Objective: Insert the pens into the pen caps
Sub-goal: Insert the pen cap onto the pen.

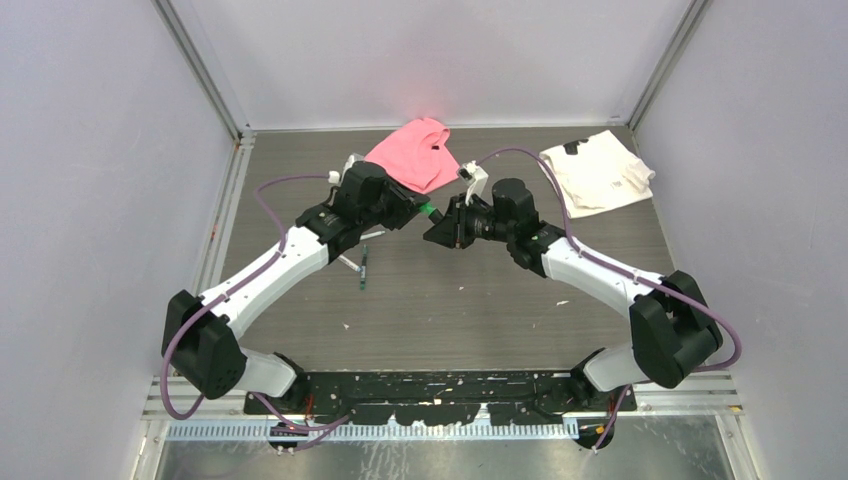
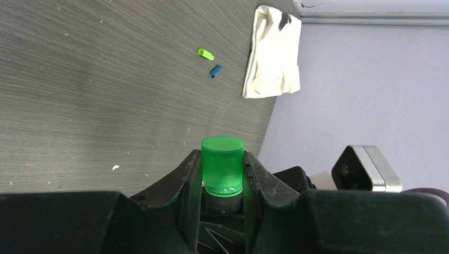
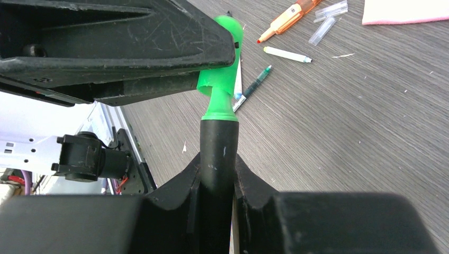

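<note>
Gripping a translucent green cap (image 2: 222, 161) across its sides, the left gripper (image 2: 222, 159) is clamped on it in mid-air above the table (image 1: 450, 300), just in front of the pink cloth (image 1: 418, 152). In the left wrist view the cap is a short, stubby cylinder with its round flat end toward the top of the frame and a dark barrel directly under it. The right wrist view shows its mouth facing the black highlighter (image 3: 218, 151). The highlighter's long axis runs straight out of the right gripper (image 3: 218, 169) toward the cap, in line with it. Its barrel is matte black and thick, and a bright green neck shows between barrel and cap mouth, with the tip already inside. The right gripper is closed tight on the barrel, both fingers touching it. Seen from above, the two grippers meet nose to nose mid-table. Loose on the table near the left arm are a dark green pen (image 3: 254, 87) lying diagonally, a white pen (image 3: 287, 54), an orange pen (image 3: 288, 16) with its red tip uncapped, and clear caps (image 3: 324, 24) beside it. Further right, a small green cap (image 2: 205, 53) and a blue cap (image 2: 215, 71) lie near each other, just beside the white cloth (image 2: 272, 50).
</note>
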{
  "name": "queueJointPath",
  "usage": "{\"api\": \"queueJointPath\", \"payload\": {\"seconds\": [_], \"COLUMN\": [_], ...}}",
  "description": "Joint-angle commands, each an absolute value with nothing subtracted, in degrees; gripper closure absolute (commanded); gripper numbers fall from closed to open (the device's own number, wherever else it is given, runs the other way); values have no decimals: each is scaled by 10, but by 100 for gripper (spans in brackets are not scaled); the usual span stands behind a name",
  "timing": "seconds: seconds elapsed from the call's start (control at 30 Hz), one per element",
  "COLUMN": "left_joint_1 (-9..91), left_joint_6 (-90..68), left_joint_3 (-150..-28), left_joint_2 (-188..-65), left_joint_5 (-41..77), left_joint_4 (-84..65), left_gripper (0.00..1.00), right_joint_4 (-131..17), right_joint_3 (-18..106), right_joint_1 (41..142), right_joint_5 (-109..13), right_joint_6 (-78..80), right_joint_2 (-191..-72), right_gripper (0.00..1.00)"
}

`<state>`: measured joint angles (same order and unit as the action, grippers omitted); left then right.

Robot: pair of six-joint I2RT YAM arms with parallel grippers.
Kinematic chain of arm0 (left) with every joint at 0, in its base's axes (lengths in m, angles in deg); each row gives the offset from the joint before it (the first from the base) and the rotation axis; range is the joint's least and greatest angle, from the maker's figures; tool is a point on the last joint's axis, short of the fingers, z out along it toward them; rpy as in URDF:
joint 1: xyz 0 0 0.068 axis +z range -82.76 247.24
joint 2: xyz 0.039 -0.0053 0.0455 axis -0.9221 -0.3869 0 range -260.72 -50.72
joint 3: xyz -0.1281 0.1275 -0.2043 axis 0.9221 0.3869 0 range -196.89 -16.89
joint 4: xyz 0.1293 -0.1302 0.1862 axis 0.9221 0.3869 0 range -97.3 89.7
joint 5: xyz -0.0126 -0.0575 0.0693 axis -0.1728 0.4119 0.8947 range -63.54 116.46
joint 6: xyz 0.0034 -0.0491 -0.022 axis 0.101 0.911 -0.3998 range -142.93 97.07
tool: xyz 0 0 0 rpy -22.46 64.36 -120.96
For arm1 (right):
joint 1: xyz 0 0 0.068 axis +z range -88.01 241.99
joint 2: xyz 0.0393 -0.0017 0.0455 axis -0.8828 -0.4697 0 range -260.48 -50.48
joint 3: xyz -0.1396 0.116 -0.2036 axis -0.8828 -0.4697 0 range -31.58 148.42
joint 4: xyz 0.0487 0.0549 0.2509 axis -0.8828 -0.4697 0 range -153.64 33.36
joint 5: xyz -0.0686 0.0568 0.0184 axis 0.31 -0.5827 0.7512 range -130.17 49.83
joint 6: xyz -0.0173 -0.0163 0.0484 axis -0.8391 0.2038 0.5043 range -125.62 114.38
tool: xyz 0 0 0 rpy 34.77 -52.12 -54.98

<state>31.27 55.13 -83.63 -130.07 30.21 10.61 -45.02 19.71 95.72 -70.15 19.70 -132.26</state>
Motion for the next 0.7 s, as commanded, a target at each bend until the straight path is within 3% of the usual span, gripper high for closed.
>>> {"api": "queueJointPath", "payload": {"seconds": [0.0, 0.37, 0.67], "left_joint_1": [308, 298, 266], "left_joint_6": [556, 533, 464], "left_joint_3": [-849, -862, -945], "left_joint_2": [-1296, -1296, -1315], "left_joint_5": [295, 307, 353], "left_joint_4": [72, 87, 150], "left_gripper": [88, 89, 89], "right_joint_4": [-417, -399, -368], "right_joint_3": [225, 240, 255], "right_joint_1": [963, 965, 971], "right_joint_5": [-694, -668, -658], "right_joint_6": [209, 226, 190], "right_joint_2": [-1326, -1332, -1341], "right_gripper": [99, 99, 99]}}
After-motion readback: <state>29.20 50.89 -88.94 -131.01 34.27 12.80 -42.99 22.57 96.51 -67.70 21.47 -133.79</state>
